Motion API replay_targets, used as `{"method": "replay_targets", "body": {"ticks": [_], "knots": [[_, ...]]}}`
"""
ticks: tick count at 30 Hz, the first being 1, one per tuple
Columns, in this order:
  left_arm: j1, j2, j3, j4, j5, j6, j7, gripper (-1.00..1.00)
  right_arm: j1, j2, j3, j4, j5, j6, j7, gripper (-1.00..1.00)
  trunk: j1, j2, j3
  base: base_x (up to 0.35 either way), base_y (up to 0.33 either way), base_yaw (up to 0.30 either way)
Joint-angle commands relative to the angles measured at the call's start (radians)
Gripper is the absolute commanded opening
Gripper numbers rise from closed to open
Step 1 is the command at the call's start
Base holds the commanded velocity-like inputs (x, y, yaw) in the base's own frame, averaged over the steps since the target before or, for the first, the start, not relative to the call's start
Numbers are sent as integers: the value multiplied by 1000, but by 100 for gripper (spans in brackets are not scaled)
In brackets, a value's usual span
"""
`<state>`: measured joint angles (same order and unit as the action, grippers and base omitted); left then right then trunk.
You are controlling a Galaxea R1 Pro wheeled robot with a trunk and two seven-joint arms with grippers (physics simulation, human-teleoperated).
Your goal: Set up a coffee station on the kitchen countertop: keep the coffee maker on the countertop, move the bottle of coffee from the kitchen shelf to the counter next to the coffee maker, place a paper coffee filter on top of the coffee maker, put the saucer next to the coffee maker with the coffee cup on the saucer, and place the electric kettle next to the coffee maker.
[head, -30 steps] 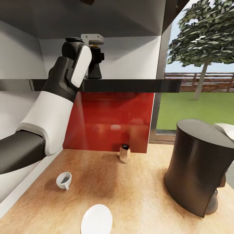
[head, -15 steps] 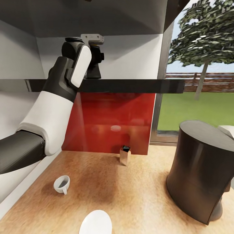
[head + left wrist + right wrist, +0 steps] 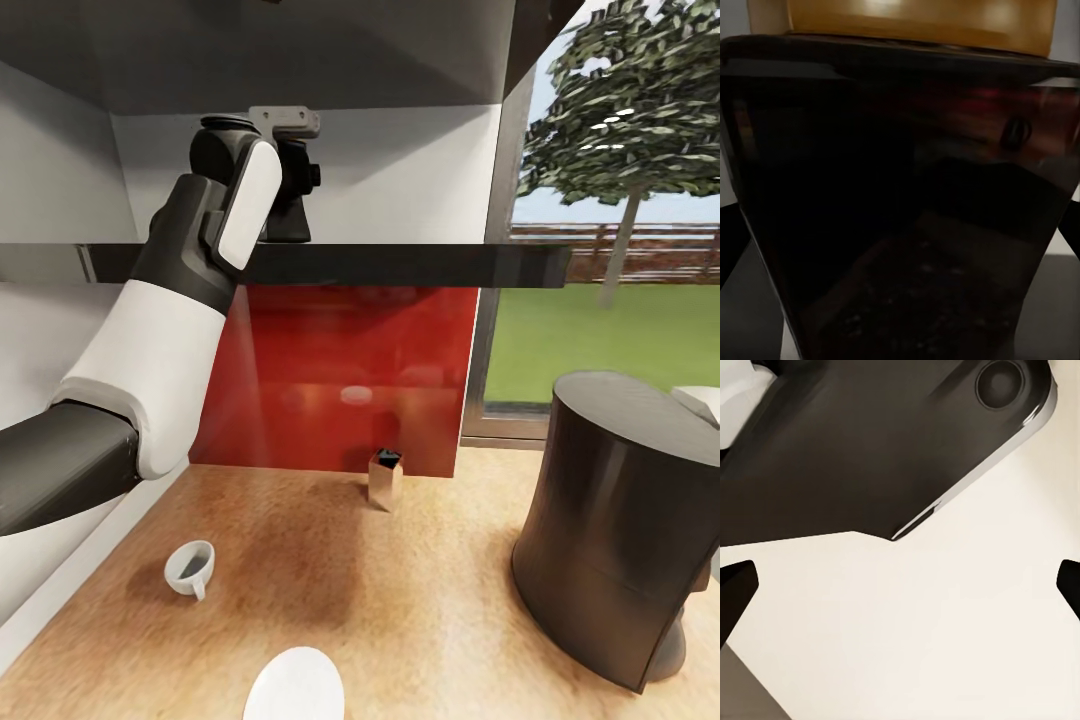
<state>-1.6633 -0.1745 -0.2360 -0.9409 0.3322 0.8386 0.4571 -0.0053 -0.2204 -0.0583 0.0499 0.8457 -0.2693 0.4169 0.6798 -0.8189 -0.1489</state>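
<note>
I hold the left end effector point(image 3: 290, 215) on the kitchen shelf point(image 3: 400, 264), straddling the bottle of coffee point(image 3: 900, 210) for transfer; grip closure cannot be confirmed.

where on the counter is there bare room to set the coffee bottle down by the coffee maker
Free: the wide patch of kitchen countertop between the coffee cup, the small brown box and the coffee maker. Tighter: the front-left corner, where cup and saucer sit.

Ahead of me a glossy red panel point(image 3: 335, 375) covers the wall. A small tan box point(image 3: 384, 482) stands upright just before it. Through the window point(image 3: 610, 200) I see a tree point(image 3: 630, 90), fence point(image 3: 640, 250) and lawn point(image 3: 600, 335).
</note>
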Motion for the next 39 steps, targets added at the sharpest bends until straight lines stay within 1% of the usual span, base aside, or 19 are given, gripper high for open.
{"method": "replay_targets", "body": {"ticks": [1,7,8,27,36,39], "knots": [[-1,0,-1,0,10,2,9,100,-1,-1,-6,1,6,-4,2,100,0,-1,-1,0,0,0],[-1,0,-1,4,9,3,9,100,-1,-1,-6,1,6,-4,2,100,0,-1,-1,0,0,0],[-1,0,0,5,9,3,9,-100,-1,-1,-6,1,6,-4,2,100,0,-1,-1,0,0,0],[-1,0,-8,-4,10,4,11,-100,0,-1,-6,1,6,-4,2,100,0,-1,-1,0,0,0],[-1,0,-9,-52,10,5,11,-100,-1,-1,-6,1,6,-4,2,100,0,-1,-1,0,0,0],[-1,0,-9,-80,10,7,11,-100,-1,-1,-6,1,6,-4,2,100,0,-1,-1,0,0,0]]}}
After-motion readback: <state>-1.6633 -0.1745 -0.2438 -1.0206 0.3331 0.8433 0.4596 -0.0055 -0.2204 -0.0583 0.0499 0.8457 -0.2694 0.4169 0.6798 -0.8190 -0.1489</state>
